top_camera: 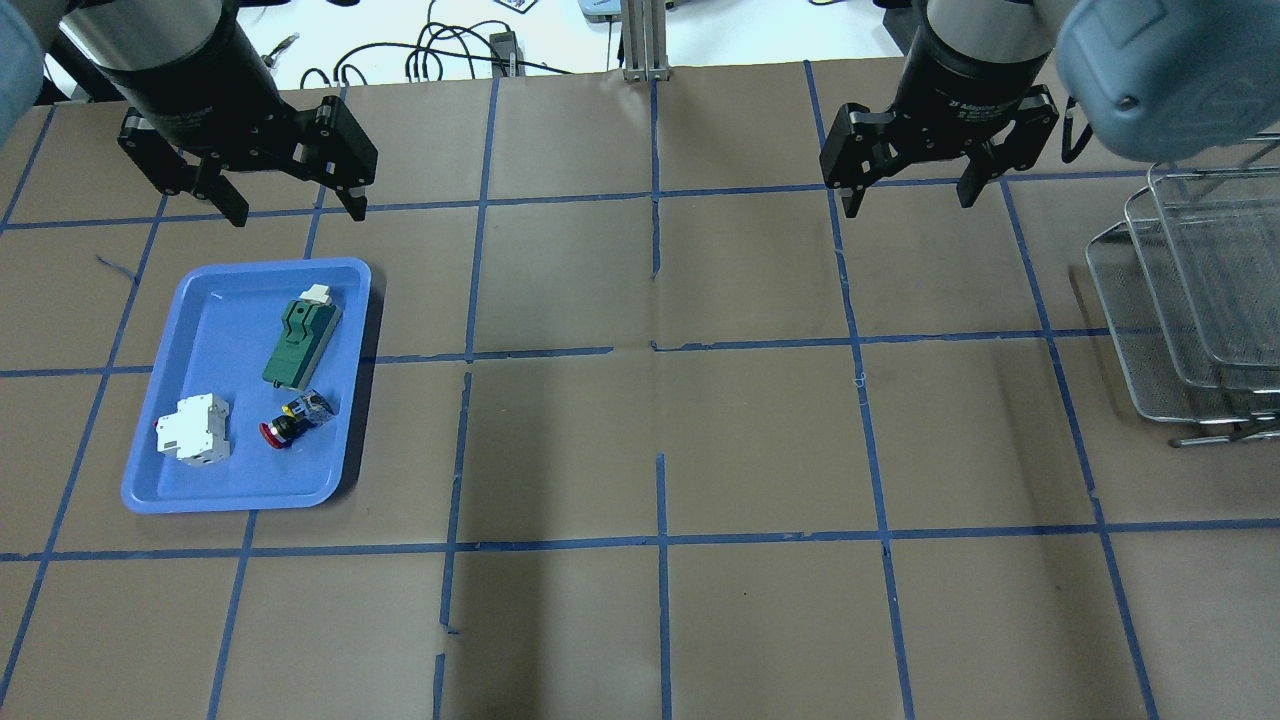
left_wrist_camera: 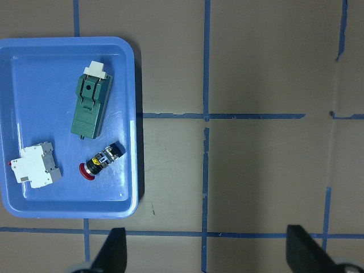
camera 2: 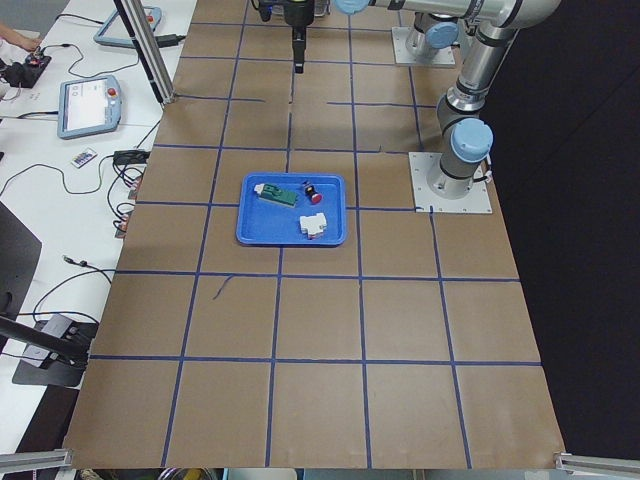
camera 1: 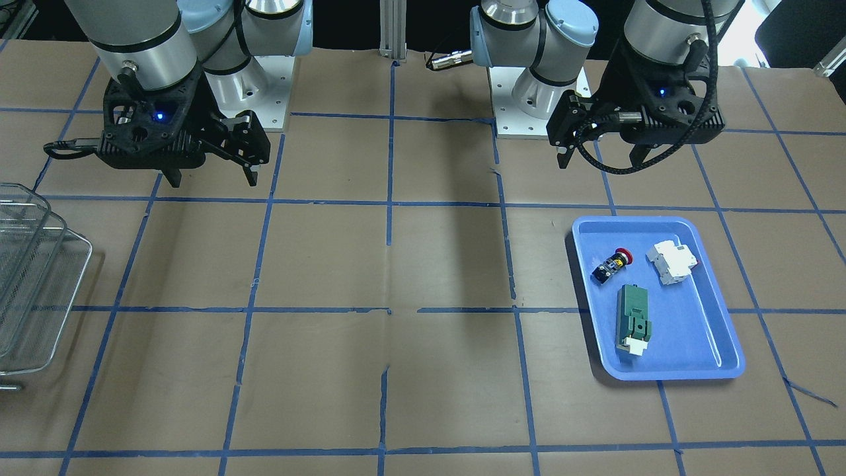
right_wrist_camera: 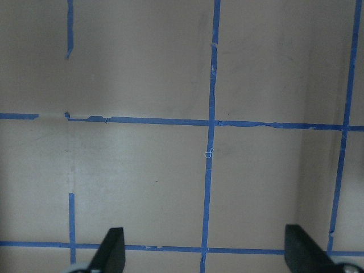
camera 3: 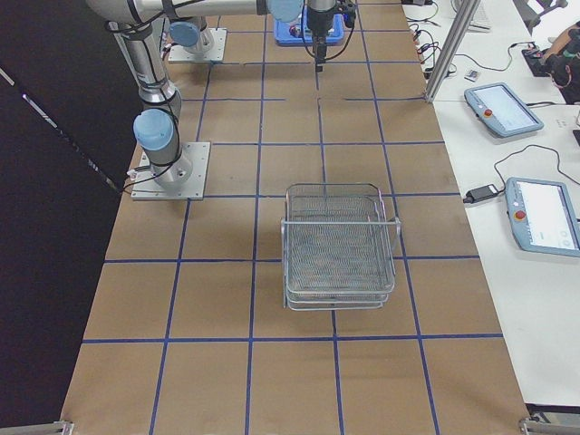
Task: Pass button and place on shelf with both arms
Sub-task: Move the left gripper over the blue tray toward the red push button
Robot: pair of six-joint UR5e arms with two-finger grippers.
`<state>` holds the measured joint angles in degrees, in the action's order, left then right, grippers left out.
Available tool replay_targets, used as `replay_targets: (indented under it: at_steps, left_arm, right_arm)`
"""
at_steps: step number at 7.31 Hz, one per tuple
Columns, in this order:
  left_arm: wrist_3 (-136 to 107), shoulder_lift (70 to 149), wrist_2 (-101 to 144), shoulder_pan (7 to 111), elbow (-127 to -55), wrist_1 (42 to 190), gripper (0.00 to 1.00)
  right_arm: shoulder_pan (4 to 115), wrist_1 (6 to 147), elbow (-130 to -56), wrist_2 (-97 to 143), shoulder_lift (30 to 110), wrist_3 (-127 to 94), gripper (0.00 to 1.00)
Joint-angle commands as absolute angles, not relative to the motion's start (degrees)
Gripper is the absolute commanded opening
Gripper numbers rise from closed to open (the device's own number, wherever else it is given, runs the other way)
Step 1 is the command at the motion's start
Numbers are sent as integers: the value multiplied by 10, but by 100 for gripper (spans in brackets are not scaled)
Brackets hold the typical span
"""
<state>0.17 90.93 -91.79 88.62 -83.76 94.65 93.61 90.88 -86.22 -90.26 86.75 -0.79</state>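
Observation:
The button (top_camera: pixel 290 422), red cap and black body, lies on its side in the blue tray (top_camera: pixel 220 340) on my left side. It also shows in the front view (camera 1: pixel 613 264) and the left wrist view (left_wrist_camera: pixel 99 161). My left gripper (top_camera: pixel 297 212) is open and empty, hanging above the table just beyond the tray's far edge. My right gripper (top_camera: pixel 910 200) is open and empty over bare table. The wire-mesh shelf (top_camera: pixel 1190 300) stands on the table's right part, to the right of the right gripper, and shows fully in the exterior right view (camera 3: pixel 337 245).
A green block (top_camera: pixel 300 335) and a white breaker (top_camera: pixel 195 430) lie in the tray beside the button. Brown paper with blue tape lines covers the table. Cables and tablets lie beyond the far edge.

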Motion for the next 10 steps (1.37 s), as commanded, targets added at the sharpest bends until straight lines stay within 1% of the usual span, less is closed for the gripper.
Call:
replay_targets:
  at_steps: [1,2,4,5,6,8,10]
  left_arm:
    - [19,910,-918,880,-840,949,100]
    - [83,909,-921,871,-860,950,100]
    - [235,910,-917,783,-928,934,100]
    - [314,917,-918,734,-970,868,100]
    - [412,928,-922,710,-1006,807,100]
    - [535,929,-921,674,-1073,744,100]
    - [641,936,-917,650,-1179,596,100]
  right_arm:
    - [936,909,-862,-903,867,-8,100]
    - [936,909,-862,-904,867,-8,100]
    - [936,909,-862,-904,867,-8,100]
    - [936,909,-862,-903,867,-8,100]
    - [936,909,-862,-904,867,-8,100]
    - [936,909,-862,-904,867,-8,100]
    - [936,908,-862,-904,867,-8,100]
